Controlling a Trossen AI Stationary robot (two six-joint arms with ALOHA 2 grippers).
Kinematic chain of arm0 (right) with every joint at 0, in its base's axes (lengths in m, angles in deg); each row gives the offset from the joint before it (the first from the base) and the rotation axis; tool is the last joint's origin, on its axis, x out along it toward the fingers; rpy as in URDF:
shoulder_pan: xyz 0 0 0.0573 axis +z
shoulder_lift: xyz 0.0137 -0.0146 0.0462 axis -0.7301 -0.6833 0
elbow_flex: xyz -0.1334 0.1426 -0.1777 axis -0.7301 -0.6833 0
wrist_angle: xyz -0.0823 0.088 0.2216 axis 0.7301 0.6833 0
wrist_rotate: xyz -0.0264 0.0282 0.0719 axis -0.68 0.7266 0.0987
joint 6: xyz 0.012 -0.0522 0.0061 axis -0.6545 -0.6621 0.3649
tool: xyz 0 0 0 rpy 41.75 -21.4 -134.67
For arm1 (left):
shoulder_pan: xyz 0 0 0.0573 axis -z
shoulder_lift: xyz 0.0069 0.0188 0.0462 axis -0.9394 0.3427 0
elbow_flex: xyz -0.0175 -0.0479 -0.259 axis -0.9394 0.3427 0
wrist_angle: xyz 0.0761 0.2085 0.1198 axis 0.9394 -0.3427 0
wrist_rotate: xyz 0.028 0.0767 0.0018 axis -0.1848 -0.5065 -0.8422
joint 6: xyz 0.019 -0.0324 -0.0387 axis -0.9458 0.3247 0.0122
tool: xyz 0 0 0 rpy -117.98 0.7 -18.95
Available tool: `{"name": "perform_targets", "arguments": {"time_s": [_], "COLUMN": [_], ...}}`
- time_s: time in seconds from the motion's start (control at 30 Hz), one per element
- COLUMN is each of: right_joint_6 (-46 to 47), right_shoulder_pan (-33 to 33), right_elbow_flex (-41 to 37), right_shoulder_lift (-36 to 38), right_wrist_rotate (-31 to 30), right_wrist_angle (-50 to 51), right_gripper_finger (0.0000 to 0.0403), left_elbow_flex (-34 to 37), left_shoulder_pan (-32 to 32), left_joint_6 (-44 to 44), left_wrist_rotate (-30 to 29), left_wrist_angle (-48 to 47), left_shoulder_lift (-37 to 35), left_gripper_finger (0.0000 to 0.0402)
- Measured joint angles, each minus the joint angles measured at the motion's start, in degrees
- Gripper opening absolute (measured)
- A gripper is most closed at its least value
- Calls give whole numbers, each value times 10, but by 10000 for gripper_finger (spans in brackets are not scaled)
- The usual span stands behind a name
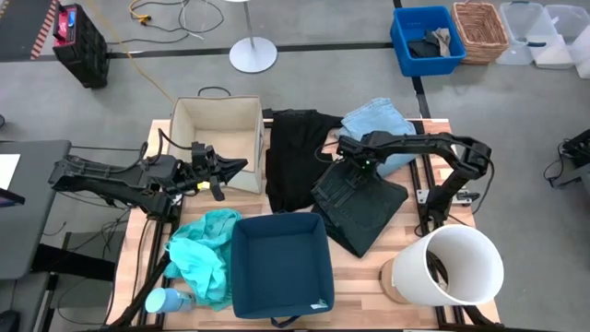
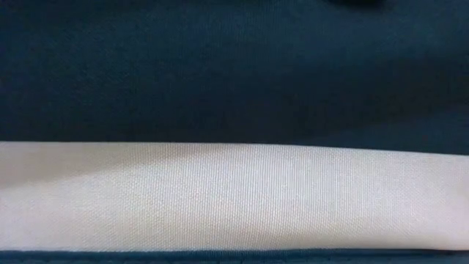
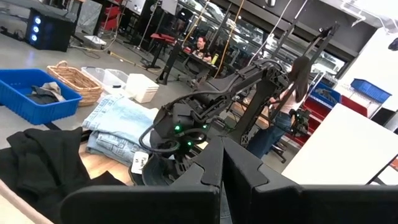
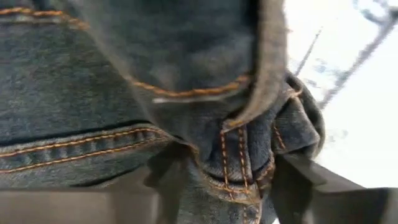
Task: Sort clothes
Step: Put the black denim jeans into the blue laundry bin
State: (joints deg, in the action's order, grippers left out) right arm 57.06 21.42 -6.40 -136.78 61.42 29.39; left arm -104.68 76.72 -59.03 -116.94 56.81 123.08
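The dark charcoal denim garment lies on the table's right half, and my right gripper is closing on its far left corner. The black garment lies spread at the middle, beside the beige bin. The light blue denim lies folded at the far edge. The teal garment lies bunched at the near left. My left gripper is shut and empty, over the beige bin's near right corner. My right gripper is closing on a bunched fold of the dark denim with orange-stitched seams between its two fingers, at the garment's far left corner. It comes in from the table's right side, slanting down. The rest of the garment lies on the table.
A navy bin stands at the near middle; its wall fills the low view. A white bucket lies at the near right. A light blue cup sits at the near left. A blue crate and a wicker basket stand on the floor beyond.
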Motion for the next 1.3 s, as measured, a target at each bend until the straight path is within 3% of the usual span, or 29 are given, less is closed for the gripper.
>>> {"name": "perform_targets", "arguments": {"time_s": [0.23, 0.33, 0.6, 1.0, 1.3], "right_joint_6": [-4, 5, 61, 127, 150], "right_shoulder_pan": [17, 17, 35, 102, 118], "right_elbow_flex": [0, 0, -3, -3, -2], "right_shoulder_lift": [-3, -3, 21, 133, 218], "right_wrist_rotate": [9, 15, 1, -60, -85], "right_wrist_angle": [-8, -8, -6, 16, 5], "right_gripper_finger": [69, 30, 30, 30, 30], "left_elbow_flex": [0, 0, 0, 0, 0], "left_shoulder_pan": [0, 0, 0, 0, 0], "left_joint_6": [-1, -1, -1, 0, 2], "left_wrist_rotate": [0, 0, 0, 0, 0], "left_wrist_angle": [0, 0, 0, -14, -15], "left_shoulder_lift": [0, 0, 0, 0, 0], "left_gripper_finger": [0, 0, 0, 0, 0]}}
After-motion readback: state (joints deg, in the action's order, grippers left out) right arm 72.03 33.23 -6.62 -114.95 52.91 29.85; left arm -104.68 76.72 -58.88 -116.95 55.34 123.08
